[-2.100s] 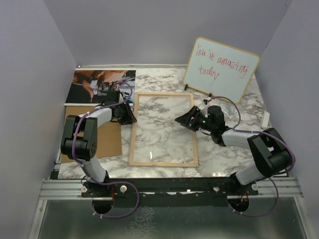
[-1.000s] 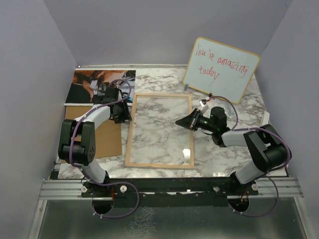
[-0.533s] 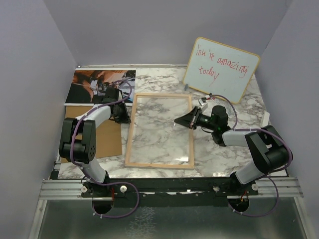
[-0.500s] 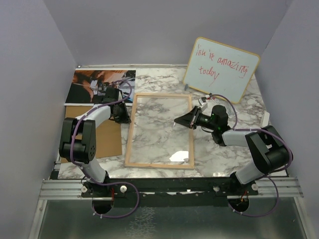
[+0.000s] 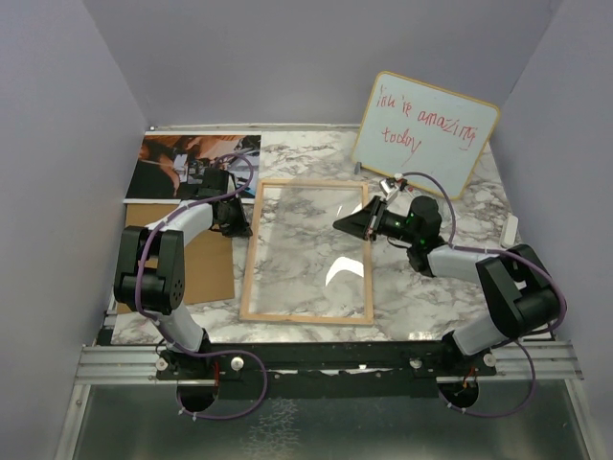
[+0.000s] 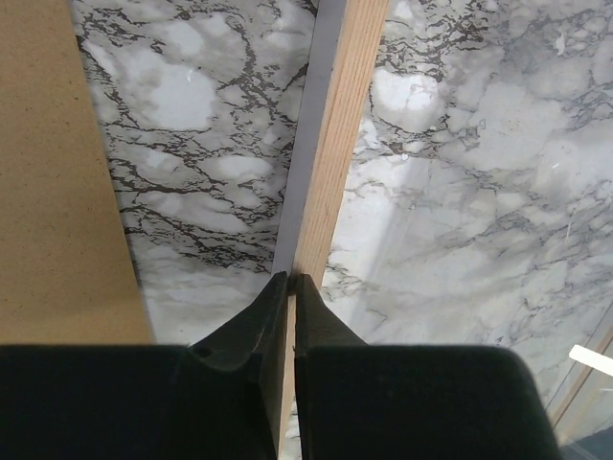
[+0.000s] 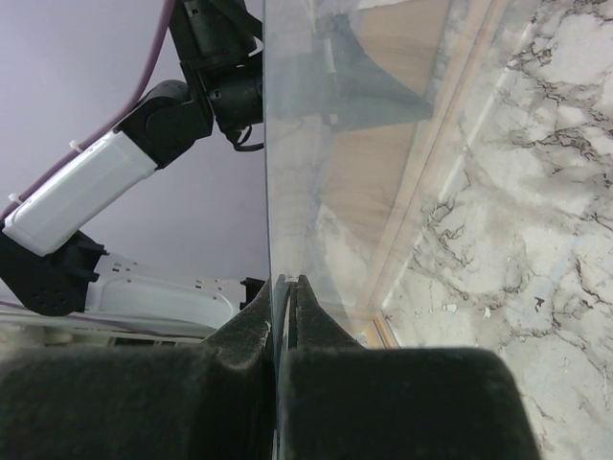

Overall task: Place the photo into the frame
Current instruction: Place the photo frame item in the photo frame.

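Observation:
The frame, light wood with thin rails, lies flat at the middle of the marble table. My left gripper is shut against its left rail; in the left wrist view the black fingertips press against the wooden rail. My right gripper is shut on the right edge of the clear pane and holds that edge tilted up above the frame; its tips clamp the thin sheet. The photo, dark with orange-brown tones, lies flat at the back left, apart from both grippers.
A plain brown backing board lies left of the frame, in front of the photo. A wood-rimmed whiteboard with red writing leans at the back right. A small white object sits by the right wall. Purple walls close three sides.
My left gripper has closed against the frame's left rail. My right gripper has risen and moved back a little, tipping the pane's right edge up; the glare on it shifted.

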Robot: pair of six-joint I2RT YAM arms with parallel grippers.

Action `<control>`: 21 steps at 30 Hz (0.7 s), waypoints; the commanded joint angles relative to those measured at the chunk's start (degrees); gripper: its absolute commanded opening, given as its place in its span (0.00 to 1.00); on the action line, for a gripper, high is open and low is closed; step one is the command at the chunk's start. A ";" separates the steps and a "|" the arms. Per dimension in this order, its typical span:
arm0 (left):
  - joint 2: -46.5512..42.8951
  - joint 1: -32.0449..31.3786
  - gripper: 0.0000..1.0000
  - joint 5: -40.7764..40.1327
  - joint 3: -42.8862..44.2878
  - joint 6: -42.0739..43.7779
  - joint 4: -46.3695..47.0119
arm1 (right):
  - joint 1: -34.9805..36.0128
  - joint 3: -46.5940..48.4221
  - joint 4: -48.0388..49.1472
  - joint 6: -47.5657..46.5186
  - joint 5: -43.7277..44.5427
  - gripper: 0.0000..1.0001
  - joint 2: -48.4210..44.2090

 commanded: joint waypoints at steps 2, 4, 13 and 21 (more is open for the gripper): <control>1.90 0.03 0.06 1.81 -1.70 -0.46 0.55 | 0.47 2.32 4.38 0.88 -3.12 0.01 1.03; 2.10 0.02 0.05 2.69 -1.93 -0.72 0.98 | 0.58 2.35 6.32 1.70 -3.56 0.01 1.67; 2.68 0.01 0.02 4.90 -3.21 -1.72 2.66 | 0.85 2.27 11.68 4.46 -4.19 0.01 2.09; 2.32 0.06 0.00 4.51 -3.74 -2.45 3.12 | 0.85 1.82 5.01 2.69 0.08 0.01 1.87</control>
